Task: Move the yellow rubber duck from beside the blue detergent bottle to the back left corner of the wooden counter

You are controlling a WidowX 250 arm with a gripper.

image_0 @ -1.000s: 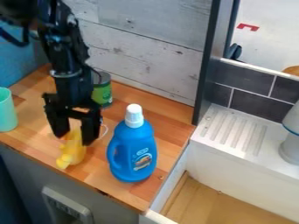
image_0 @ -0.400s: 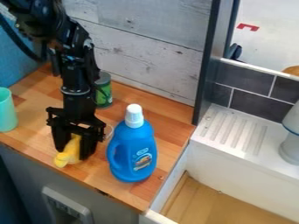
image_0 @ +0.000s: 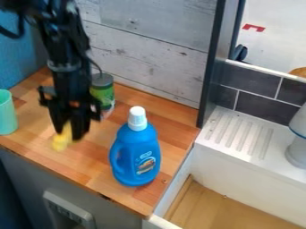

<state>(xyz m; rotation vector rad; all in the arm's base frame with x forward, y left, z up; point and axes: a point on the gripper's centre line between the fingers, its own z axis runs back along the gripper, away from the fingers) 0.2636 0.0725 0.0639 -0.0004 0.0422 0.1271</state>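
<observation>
Fingers (image_0: 81,127) look clamped on the yellow thing (image_0: 62,138); we judge grip done, lift started, release not done. It's above the desk (image_0: 99,163), inboard of the front edge, between cup (image_0: 7,114) and bottle (image_0: 137,154). Versus the earlier frame, we see gripper and yellow thing higher; cup and bottle unmoved.

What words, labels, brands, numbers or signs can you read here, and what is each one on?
None can be read with confidence.
Blue bottle: small pale lettering above a picture label, too small to read.
Green can: a printed wrap, no words I can make out.
Red mark on the pale surface behind: no letters I can make out.
</observation>
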